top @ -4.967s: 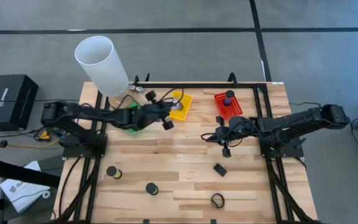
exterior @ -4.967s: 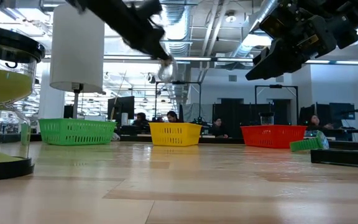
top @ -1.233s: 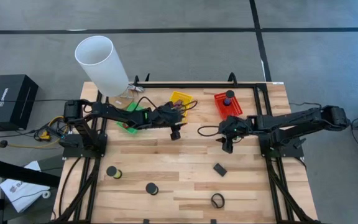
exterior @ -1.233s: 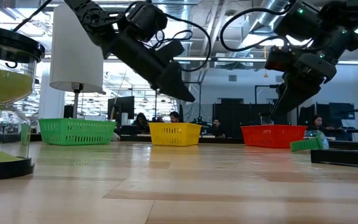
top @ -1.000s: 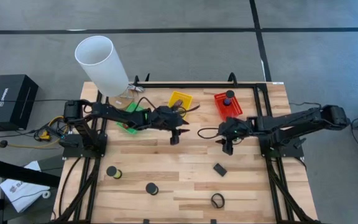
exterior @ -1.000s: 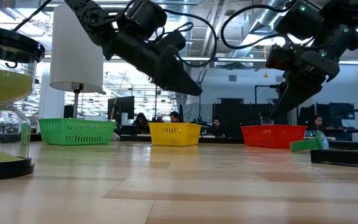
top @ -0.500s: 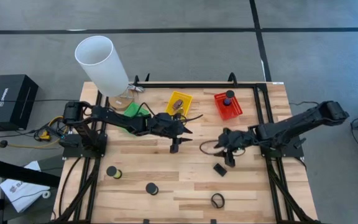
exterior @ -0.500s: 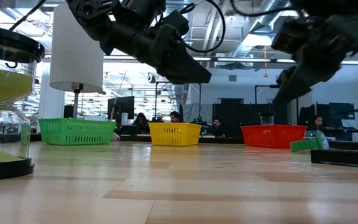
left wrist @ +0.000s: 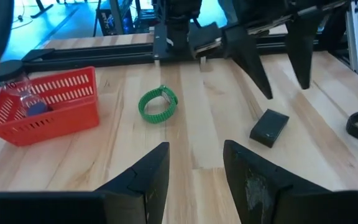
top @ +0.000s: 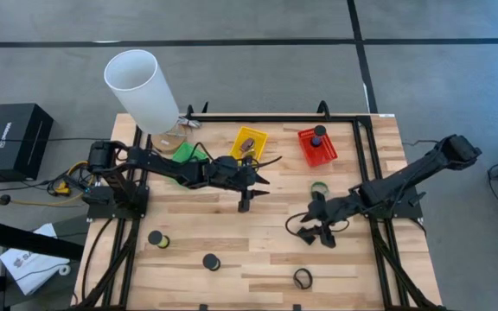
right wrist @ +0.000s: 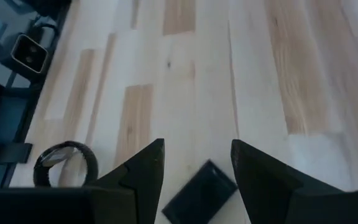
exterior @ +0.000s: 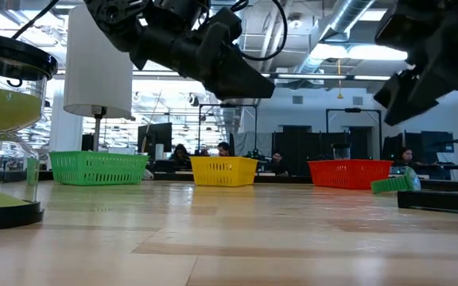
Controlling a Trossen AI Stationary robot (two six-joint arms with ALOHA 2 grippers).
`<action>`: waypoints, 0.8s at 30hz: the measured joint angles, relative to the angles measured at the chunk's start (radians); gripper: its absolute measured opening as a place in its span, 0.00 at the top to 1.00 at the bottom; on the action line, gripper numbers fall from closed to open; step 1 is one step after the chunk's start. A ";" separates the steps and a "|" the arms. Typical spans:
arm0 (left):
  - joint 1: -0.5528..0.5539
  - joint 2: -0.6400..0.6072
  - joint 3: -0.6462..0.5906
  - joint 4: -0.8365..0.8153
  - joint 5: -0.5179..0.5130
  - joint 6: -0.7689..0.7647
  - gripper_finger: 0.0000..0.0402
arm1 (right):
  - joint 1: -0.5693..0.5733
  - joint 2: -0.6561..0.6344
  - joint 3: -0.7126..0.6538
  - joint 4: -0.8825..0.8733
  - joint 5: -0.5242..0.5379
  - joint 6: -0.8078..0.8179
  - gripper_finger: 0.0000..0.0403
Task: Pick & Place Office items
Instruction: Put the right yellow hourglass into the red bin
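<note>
A small dark clip [right wrist: 201, 194] lies flat on the wood just below and between the open fingers of my right gripper [right wrist: 197, 165], which hovers over it [top: 313, 235] without touching. A black ring [right wrist: 66, 162] lies nearer the front edge [top: 302, 278]. A green ring [top: 319, 187] lies flat behind the right gripper. Two black spools [top: 156, 239] [top: 210, 262] stand at the front left. My left gripper [top: 245, 204] hangs open above mid-table, holding nothing [left wrist: 194, 168].
Green [top: 184, 155], yellow [top: 249, 142] and red [top: 316, 145] baskets stand along the far side, with items in the yellow and red ones. A big white cylinder [top: 141, 91] rises at the far left corner. An hourglass [exterior: 2, 119] stands close to the low camera.
My right gripper has travelled toward the table's near edge and come down over the dark clip, fingers now open. My left gripper has drifted a little toward the near edge at mid-table. The thing my left gripper held is now in the yellow basket.
</note>
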 joint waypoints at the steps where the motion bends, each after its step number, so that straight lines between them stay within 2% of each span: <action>1: -0.004 0.000 0.000 0.001 0.000 -0.007 0.64 | 0.000 0.000 0.000 0.028 0.007 -0.023 0.56; 7: -0.043 -0.009 -0.001 -0.001 0.002 -0.020 0.64 | -0.003 0.068 0.001 0.270 0.021 -0.185 0.54; 12: -0.091 -0.127 -0.001 0.000 0.006 -0.043 0.63 | -0.018 0.186 0.000 0.456 0.016 -0.312 0.45; 16: -0.142 -0.257 -0.006 -0.078 0.070 -0.071 0.60 | -0.051 0.301 0.000 0.591 0.017 -0.319 0.38; 19: -0.182 -0.333 -0.023 -0.148 0.124 -0.104 0.58 | -0.068 0.382 0.002 0.683 0.017 -0.320 0.38; 24: -0.273 -0.399 -0.068 -0.163 0.121 -0.155 0.53 | -0.085 0.495 0.046 0.757 0.017 -0.323 0.38</action>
